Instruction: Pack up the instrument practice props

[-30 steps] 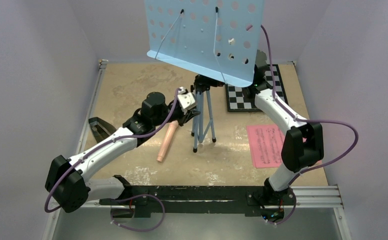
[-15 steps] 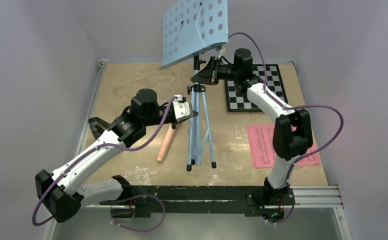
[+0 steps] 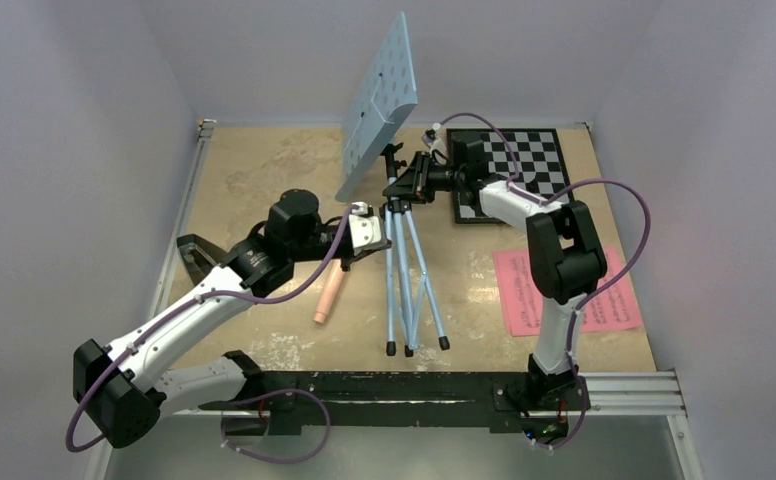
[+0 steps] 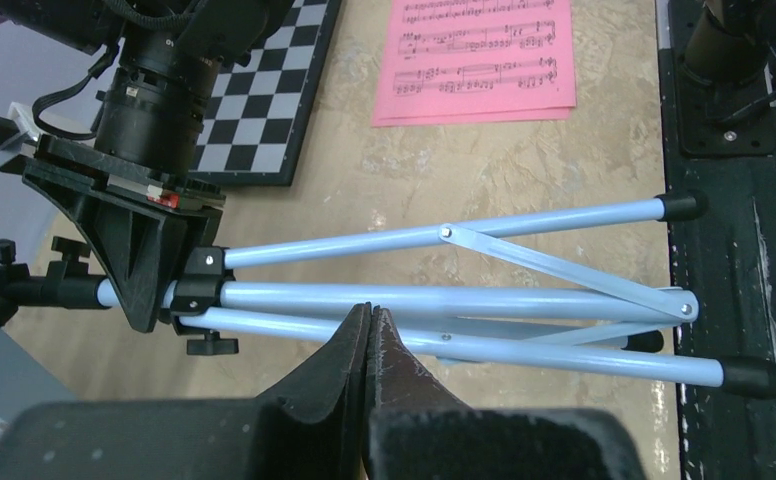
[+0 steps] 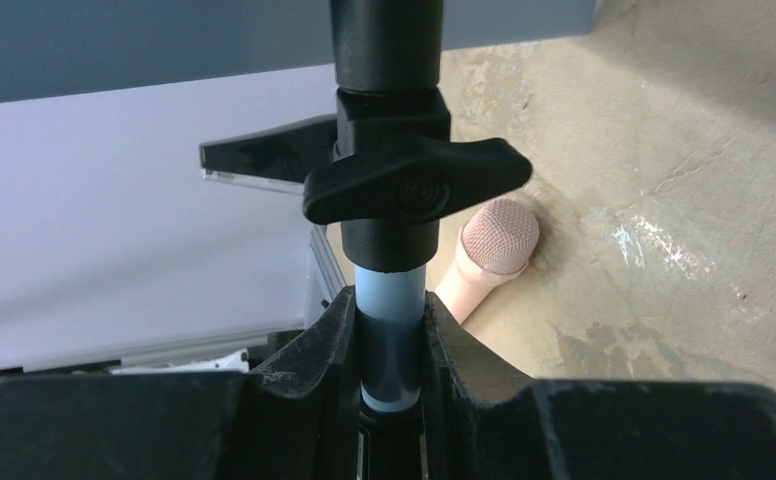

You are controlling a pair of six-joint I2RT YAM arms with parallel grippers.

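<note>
The light-blue music stand (image 3: 378, 96) leans over the table, its folded tripod legs (image 3: 410, 290) pointing at the near edge. My right gripper (image 3: 413, 182) is shut on the stand's pole (image 5: 392, 290), just below a black clamp knob (image 5: 416, 190). My left gripper (image 4: 369, 312) is shut with nothing between its fingers, its tips right against the tripod legs (image 4: 444, 300). The peach-pink microphone (image 3: 330, 290) lies on the table left of the legs. Pink sheet-music pages (image 3: 604, 300) lie at the right. The small black metronome (image 3: 193, 257) stands at the left edge, partly behind my left arm.
A black-and-white chessboard (image 3: 529, 160) lies at the back right, under my right forearm. Walls close in the table on the left, back and right. A black rail (image 3: 384, 385) runs along the near edge, close to the tripod's feet (image 3: 416, 347).
The right gripper has swung the stand down and round, so its desk went from facing the camera to edge-on and its feet slid nearer. My left gripper closed empty beside the legs.
</note>
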